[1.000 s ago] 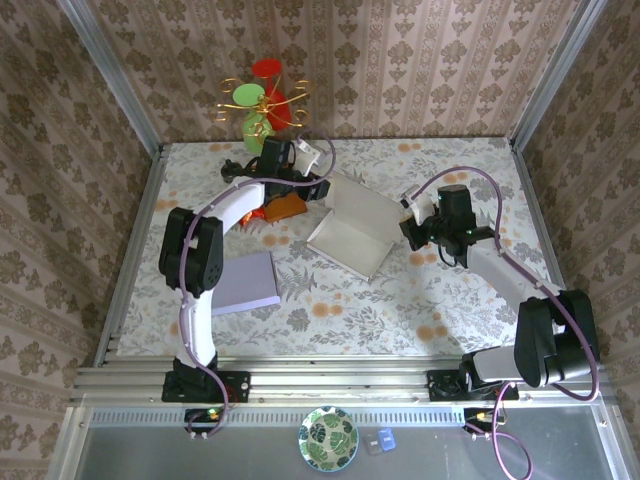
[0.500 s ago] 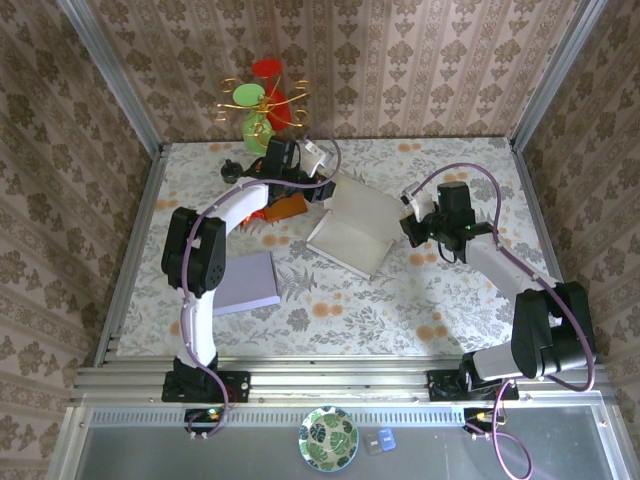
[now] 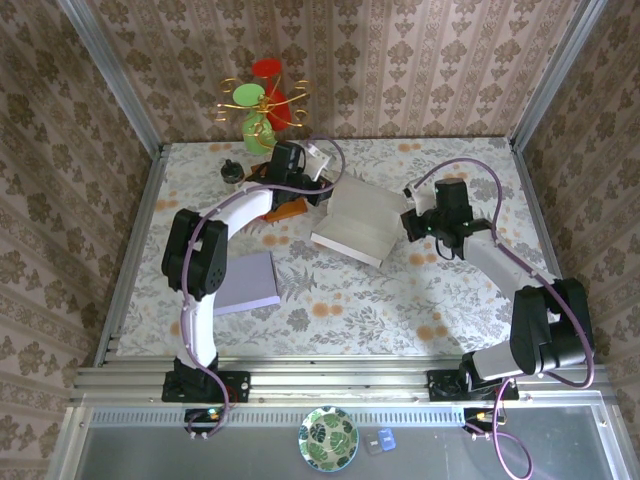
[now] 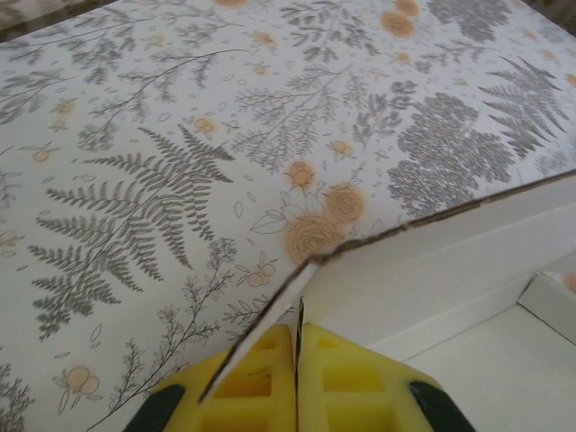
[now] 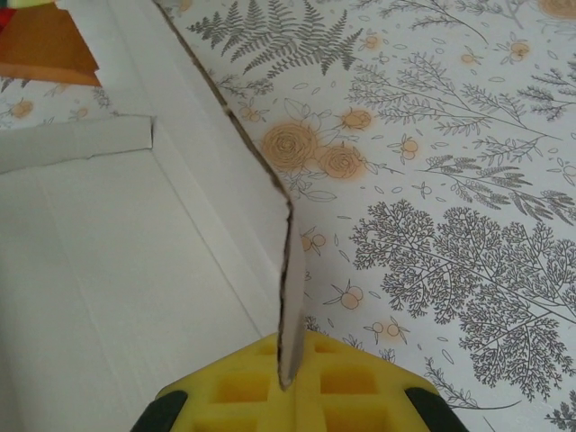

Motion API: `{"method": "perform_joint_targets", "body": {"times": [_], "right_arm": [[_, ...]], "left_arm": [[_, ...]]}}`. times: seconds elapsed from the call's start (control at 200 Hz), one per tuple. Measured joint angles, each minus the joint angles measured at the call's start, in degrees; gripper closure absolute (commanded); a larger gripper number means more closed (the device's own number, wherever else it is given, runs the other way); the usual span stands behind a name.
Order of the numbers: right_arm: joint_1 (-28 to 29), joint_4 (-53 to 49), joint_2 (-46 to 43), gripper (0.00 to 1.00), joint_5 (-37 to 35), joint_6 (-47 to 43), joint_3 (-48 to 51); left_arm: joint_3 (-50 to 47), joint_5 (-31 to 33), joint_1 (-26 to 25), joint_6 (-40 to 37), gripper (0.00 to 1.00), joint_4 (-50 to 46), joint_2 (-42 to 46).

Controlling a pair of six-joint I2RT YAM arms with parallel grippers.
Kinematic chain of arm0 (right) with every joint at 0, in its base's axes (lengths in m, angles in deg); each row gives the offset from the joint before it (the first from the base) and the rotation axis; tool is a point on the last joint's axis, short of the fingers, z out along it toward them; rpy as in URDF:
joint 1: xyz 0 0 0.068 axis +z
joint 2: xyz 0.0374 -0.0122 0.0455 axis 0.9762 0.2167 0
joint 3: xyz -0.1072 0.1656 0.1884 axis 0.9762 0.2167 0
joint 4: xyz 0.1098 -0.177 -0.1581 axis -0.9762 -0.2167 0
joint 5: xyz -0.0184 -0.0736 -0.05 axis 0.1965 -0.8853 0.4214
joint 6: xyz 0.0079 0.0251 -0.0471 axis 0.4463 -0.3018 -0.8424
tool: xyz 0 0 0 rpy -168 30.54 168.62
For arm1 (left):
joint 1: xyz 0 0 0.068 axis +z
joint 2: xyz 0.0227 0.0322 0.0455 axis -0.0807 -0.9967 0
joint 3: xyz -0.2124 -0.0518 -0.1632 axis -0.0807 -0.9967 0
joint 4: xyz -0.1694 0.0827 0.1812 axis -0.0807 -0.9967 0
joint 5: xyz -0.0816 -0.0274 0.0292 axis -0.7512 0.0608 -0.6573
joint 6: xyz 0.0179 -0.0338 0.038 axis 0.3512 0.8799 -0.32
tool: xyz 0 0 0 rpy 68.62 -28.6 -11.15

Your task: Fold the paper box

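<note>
Top external view: white cardboard paper box, half-formed, lies on floral tabletop near middle of far edge, between arms. Left gripper pinched shut on box's far-left flap; left wrist view has thin card edge clamped between yellow foam pads. Right gripper clamped likewise on right wall. Likely purpose: opposite walls raised together so creases set square before tucking.
</note>
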Motion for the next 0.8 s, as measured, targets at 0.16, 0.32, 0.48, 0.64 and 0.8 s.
{"method": "perform_joint_targets", "body": {"times": [0.16,0.32,0.48,0.64,0.8], "right_arm": [[3.37,-0.28,0.04,1.00,-6.62,6.86,-1.42],[6.08,0.02,0.76,1.00,-13.66,15.06,-2.49],[7.82,1.36,3.02,1.00,-20.81,22.91,-3.89],[9.29,3.76,5.20,1.00,-26.14,28.39,-5.40],[9.79,8.68,5.68,1.00,-29.46,31.43,-5.22]], "left_arm": [[-2.25,7.21,-1.66,3.80,1.00,0.70,2.49],[-3.48,14.45,-3.69,9.14,1.00,1.64,4.61],[-3.56,19.52,-5.60,15.21,1.00,2.32,5.14],[-4.44,20.94,-5.81,20.79,1.00,4.98,5.14],[-5.88,20.94,-5.81,23.47,1.00,9.77,5.11]]}}
